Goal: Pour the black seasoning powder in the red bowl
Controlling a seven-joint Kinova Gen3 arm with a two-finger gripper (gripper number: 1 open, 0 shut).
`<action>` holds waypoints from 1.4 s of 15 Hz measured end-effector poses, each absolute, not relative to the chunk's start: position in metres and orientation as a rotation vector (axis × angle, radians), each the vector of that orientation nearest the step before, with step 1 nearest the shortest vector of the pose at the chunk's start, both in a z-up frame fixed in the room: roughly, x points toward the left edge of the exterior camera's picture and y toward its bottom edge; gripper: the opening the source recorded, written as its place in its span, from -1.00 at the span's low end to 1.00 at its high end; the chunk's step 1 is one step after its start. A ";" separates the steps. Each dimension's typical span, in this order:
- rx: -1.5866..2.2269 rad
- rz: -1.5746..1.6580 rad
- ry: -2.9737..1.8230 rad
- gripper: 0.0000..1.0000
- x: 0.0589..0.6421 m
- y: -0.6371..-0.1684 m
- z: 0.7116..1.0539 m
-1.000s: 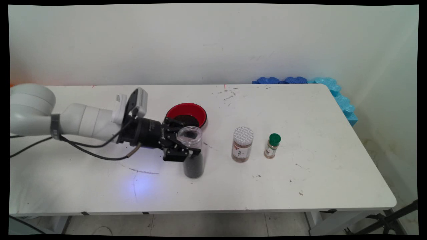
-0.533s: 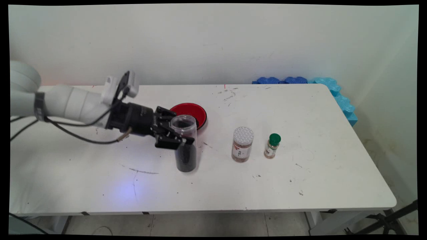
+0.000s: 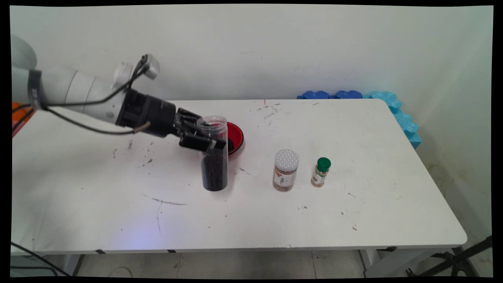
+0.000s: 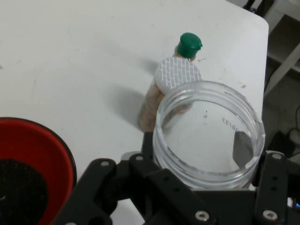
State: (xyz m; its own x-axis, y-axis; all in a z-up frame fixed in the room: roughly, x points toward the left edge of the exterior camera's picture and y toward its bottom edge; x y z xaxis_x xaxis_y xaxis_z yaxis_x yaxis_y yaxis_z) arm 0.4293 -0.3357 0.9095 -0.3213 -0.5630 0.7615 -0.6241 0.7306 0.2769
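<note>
Main view: the black gripper (image 3: pixel 208 137) is clamped on an open clear jar (image 3: pixel 214 157) of dark grains, lifted just above the table (image 3: pixel 373 220) near its middle. A red bowl (image 3: pixel 235 135) with some dark stuff in it sits right behind, toward the back edge. A white-lidded spice jar (image 3: pixel 285 169) and a green-capped bottle (image 3: pixel 321 171) stand apart, toward the right edge.

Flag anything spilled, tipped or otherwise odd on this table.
Nothing is spilled or tipped. The end effector holds the open clear jar of dark grains upright beside the red bowl. The white-capped jar and green-capped bottle stand upright. The table only bears scuffs and specks.
</note>
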 end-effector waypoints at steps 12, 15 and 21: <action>1.334 -0.177 -1.809 -1.00 0.431 -0.385 0.941; 1.431 -0.252 -1.744 -1.00 0.431 -0.393 0.941; 1.612 -0.368 -1.596 -1.00 0.431 -0.408 0.938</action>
